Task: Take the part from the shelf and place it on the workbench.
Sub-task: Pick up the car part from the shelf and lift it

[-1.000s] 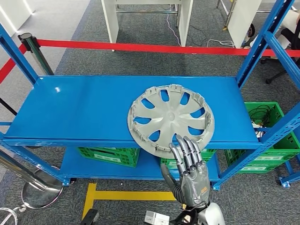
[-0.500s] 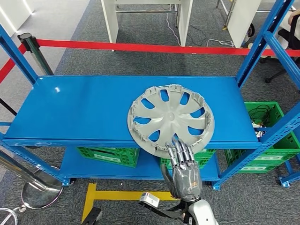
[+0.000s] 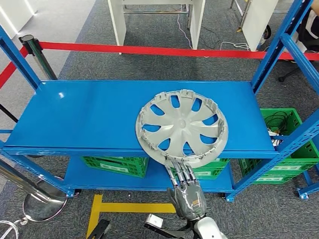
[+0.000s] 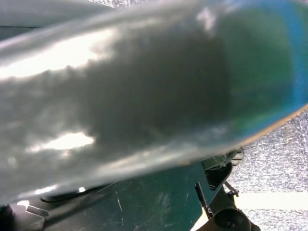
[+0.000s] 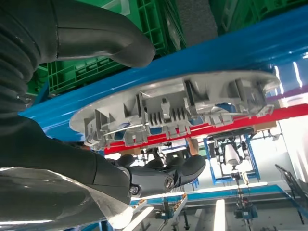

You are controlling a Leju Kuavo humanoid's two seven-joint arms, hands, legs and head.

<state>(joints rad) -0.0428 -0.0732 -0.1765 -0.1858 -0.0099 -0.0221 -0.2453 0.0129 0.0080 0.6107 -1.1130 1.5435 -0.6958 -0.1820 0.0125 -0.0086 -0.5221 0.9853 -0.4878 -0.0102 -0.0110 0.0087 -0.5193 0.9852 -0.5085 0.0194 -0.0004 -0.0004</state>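
Observation:
The part is a silver-grey hubcap (image 3: 182,126) lying flat on the blue shelf's top board (image 3: 94,114), clip side up, with its front rim overhanging the board's edge. My right hand (image 3: 186,196) is just in front of and below that rim, fingers apart and pointing at it. In the right wrist view the hubcap's rim (image 5: 174,103) lies between my thumb (image 5: 109,38) and my fingers (image 5: 163,175), with a gap on both sides. The hand holds nothing. The left wrist view is a blurred grey mass (image 4: 127,96), and I cannot read that hand.
Blue uprights (image 3: 276,50) frame the shelf on the right and left. Green crates (image 3: 116,165) stand on the lower board, and another crate (image 3: 285,144) stands on the right. A red barrier tape (image 3: 150,50) and a chrome post (image 3: 36,55) lie behind. A yellow floor line (image 3: 124,207) runs below.
My right hand has drawn down and slightly left, from fingers lying over the hubcap's front rim to fingertips at the rim's edge. The hubcap has not moved.

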